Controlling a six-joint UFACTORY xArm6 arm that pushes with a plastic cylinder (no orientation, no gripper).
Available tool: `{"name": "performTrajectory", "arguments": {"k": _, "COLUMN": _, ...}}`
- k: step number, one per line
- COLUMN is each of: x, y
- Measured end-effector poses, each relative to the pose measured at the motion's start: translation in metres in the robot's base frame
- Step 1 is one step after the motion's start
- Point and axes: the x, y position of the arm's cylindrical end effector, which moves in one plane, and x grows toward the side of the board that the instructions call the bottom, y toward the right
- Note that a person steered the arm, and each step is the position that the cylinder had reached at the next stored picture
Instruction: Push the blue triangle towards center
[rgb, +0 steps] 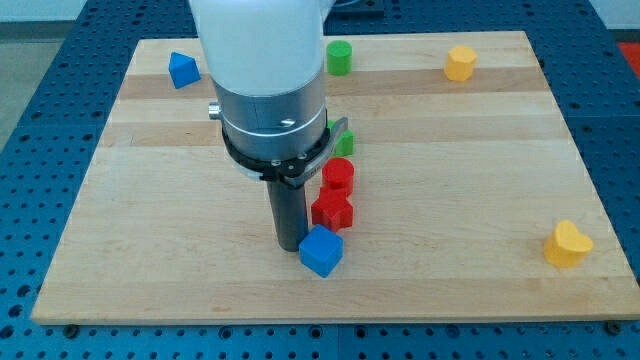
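The blue triangle (183, 70) lies near the board's top left corner, far from my tip. My tip (291, 245) is at the lower middle of the board, touching or almost touching the left side of a blue cube (321, 250). A red star-like block (332, 211) sits just above the blue cube, to the tip's upper right. A red cylinder (338, 175) sits above that. The arm's white and grey body hides the board behind it.
A green cylinder (339, 57) stands at the top middle. Another green block (343, 142) is partly hidden by the arm. A yellow block (460, 63) is at the top right and a yellow heart-like block (567, 244) at the lower right. The wooden board (480, 200) lies on a blue perforated table.
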Motion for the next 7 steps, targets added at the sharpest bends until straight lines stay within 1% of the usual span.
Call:
{"name": "performTrajectory", "arguments": {"k": 3, "x": 0.0, "y": 0.009}}
{"name": "performTrajectory", "arguments": {"k": 4, "x": -0.002, "y": -0.007}}
{"name": "performTrajectory", "arguments": {"k": 6, "x": -0.033, "y": -0.104}}
{"name": "performTrajectory", "arguments": {"k": 7, "x": -0.069, "y": -0.145}}
